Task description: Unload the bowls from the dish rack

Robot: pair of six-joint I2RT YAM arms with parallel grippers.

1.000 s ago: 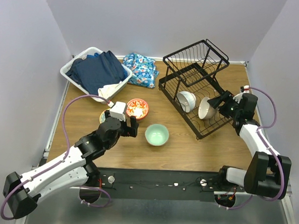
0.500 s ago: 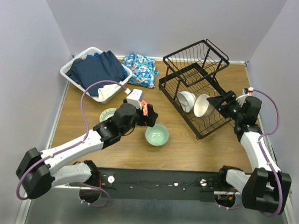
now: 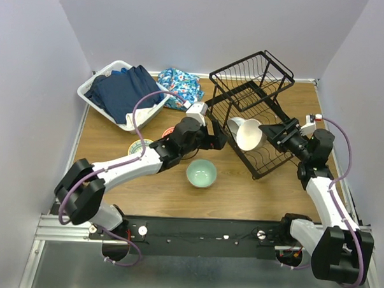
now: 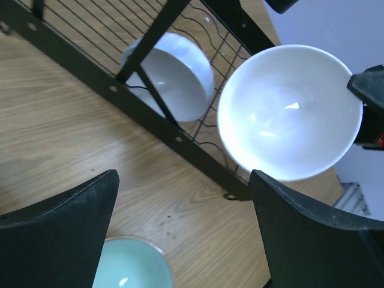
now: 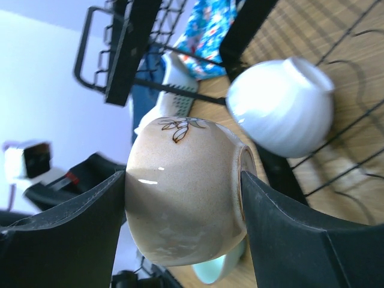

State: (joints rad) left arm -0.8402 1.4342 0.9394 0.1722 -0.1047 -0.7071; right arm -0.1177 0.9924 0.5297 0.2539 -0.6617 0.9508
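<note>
Setting: wooden table (image 3: pixel 241 191), pale lilac walls, two arms mid-job.
Right gripper (image 3: pixel 272 133): clamped on the tan bowl (image 3: pixel 248 135) (leaf sprig on its side), held above the lower tier of the dish rack (image 3: pixel 251 75).
Left gripper (image 3: pixel 214 137): spread wide, empty, just beside that bowl.
Done: mint bowl (image 3: pixel 201 174), red-orange bowl (image 3: pixel 169 131) and yellow bowl (image 3: pixel 139 146) sit on the table.
Left: white bowl (image 4: pixel 171 75) leaning in the rack's slots; upper tier looks bare.
Laundry basket (image 3: pixel 86 88): dark blue clothes (image 3: pixel 121 90); patterned cloth (image 3: pixel 178 86) beside it.
</note>
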